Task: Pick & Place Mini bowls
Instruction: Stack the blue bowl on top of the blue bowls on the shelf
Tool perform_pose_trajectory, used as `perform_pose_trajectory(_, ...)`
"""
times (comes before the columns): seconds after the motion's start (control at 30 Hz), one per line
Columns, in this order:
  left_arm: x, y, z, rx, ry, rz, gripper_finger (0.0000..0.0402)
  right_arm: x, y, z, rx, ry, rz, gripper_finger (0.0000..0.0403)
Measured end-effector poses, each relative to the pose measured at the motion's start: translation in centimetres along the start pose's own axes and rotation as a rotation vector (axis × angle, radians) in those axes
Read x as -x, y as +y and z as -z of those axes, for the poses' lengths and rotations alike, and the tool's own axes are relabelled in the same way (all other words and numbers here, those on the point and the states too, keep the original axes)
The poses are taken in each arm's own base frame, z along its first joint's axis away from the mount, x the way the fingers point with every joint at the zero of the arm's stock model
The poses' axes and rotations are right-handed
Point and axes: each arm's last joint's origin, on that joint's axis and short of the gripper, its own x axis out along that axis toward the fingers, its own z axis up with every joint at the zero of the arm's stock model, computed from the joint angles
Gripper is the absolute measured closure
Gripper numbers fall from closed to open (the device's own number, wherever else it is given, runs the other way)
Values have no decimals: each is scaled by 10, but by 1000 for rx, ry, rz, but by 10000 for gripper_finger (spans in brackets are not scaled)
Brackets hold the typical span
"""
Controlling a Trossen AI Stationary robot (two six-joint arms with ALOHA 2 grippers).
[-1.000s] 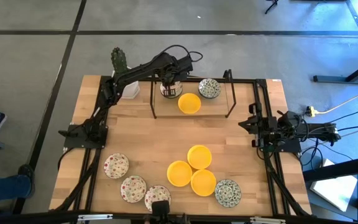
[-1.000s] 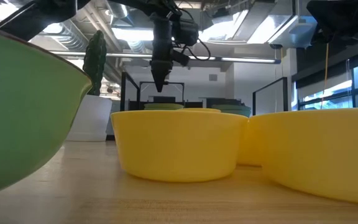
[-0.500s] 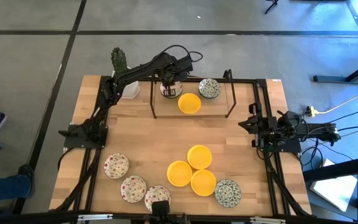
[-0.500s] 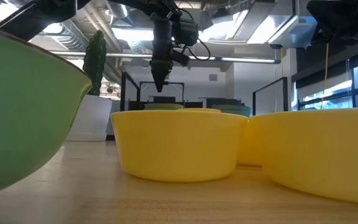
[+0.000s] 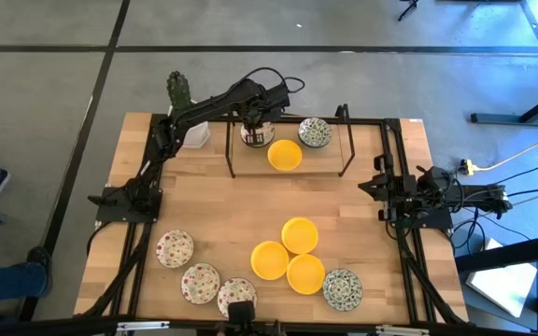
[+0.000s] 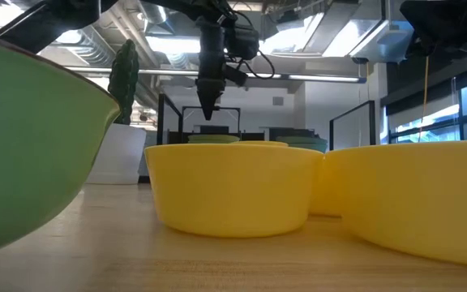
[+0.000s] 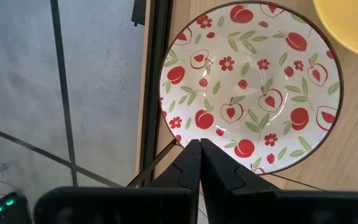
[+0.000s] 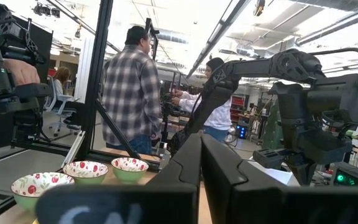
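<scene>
A pale wooden surface (image 5: 204,201) is standing above a grey floor, framed by black rails. Going left to right in the high view: a cactus pot (image 5: 185,112) is standing at the far left corner, three red-speckled bowls (image 5: 200,280) are curving along the near left edge, and the left gripper (image 5: 253,126) is hanging over a fourth red bowl (image 7: 250,87), which the arm is mostly hiding from above. Its jaws are clenched on nothing, tips just above that glossy rim. A yellow bowl (image 5: 284,155) and a green-patterned bowl (image 5: 315,132) are sitting beside it between two thin black frames (image 5: 344,140). Three smooth yellow bowls (image 5: 288,259) are clustering near the middle front, touching, another green-patterned bowl (image 5: 343,288) just beside them. The right gripper (image 5: 379,187) is waiting at the right rail, jaws clenched, empty. Nothing is differing from a second ago.
</scene>
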Motion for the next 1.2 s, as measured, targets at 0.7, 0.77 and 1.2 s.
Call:
perform_pose_trajectory(0.7, 0, 0, 0, 1, 0, 0, 399, 0, 0, 0, 0, 0, 0, 389)
perform_pose_trajectory(0.77, 0, 0, 0, 0, 0, 0, 400, 0, 0, 0, 0, 0, 0, 389)
perform_pose_trajectory(1.2, 0, -1, 1, 4, 13, 5, 399, 0, 0, 0, 2, 0, 0, 389)
